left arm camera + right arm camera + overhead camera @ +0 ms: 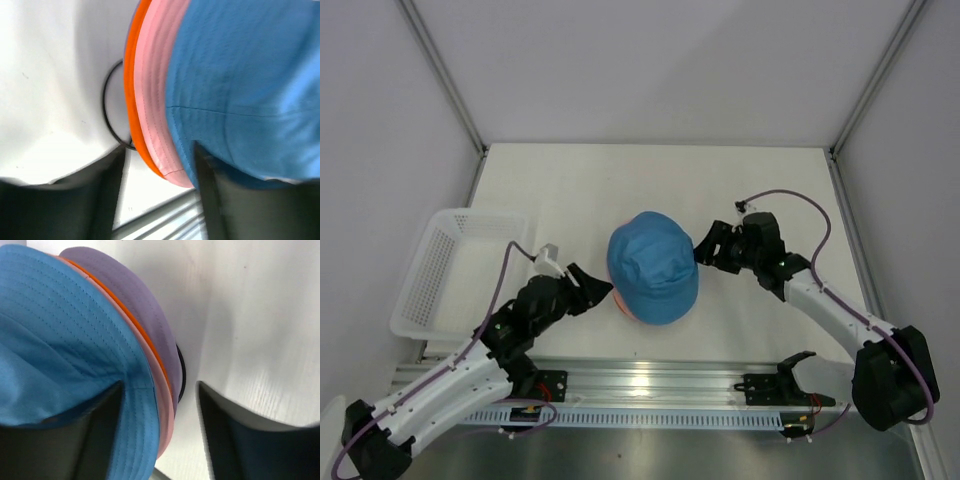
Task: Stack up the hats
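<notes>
**Top external view:** the sky-blue hat (653,262) caps the stack at the centre of the table (570,190). The left gripper (598,290) and right gripper (705,245) flank it, close to the brim.

**Left wrist view:** jaws spread, pinching nothing. The brims of the orange hat (131,90) and pink hat (155,100) show beneath the blue.

**Right wrist view:** jaws spread, with the blue brim edge between them. The lavender hat (135,305) lies lowest.

**Judgement:** stacking appears complete. Next, both arms should back away without snagging a brim.
</notes>
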`<state>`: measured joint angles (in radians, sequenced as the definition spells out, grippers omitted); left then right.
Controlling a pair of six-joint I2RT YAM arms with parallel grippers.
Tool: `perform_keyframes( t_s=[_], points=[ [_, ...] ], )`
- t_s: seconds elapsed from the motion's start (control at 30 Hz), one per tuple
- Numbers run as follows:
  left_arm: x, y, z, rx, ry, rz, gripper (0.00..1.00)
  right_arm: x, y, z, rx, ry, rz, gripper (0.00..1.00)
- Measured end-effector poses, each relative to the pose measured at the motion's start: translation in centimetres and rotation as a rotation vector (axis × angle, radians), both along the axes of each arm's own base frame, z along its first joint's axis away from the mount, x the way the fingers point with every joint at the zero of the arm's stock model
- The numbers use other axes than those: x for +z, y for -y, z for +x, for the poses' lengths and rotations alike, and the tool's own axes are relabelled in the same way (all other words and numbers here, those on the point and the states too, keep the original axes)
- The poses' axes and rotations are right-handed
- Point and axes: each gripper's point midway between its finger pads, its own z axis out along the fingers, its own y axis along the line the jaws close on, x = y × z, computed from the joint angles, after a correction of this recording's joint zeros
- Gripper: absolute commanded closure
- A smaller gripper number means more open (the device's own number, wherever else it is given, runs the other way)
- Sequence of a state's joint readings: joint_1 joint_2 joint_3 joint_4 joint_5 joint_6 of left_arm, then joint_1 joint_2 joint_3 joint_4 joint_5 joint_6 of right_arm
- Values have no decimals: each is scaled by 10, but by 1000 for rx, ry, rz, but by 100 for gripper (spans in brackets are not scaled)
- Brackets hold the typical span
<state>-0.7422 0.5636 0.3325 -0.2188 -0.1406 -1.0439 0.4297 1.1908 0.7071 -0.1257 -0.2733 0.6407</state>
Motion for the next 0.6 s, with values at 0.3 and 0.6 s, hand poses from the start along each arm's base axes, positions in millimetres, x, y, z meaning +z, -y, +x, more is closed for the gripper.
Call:
perform_keyframes(
  t_s=[0.3, 0.6],
  points=[
    [81, -36, 10, 58, 148, 200, 0, 65, 19, 13, 12, 141, -149, 1],
    [187, -79, 49, 159, 228, 415, 1, 170, 58, 40, -99, 398, -258, 0]
  ],
)
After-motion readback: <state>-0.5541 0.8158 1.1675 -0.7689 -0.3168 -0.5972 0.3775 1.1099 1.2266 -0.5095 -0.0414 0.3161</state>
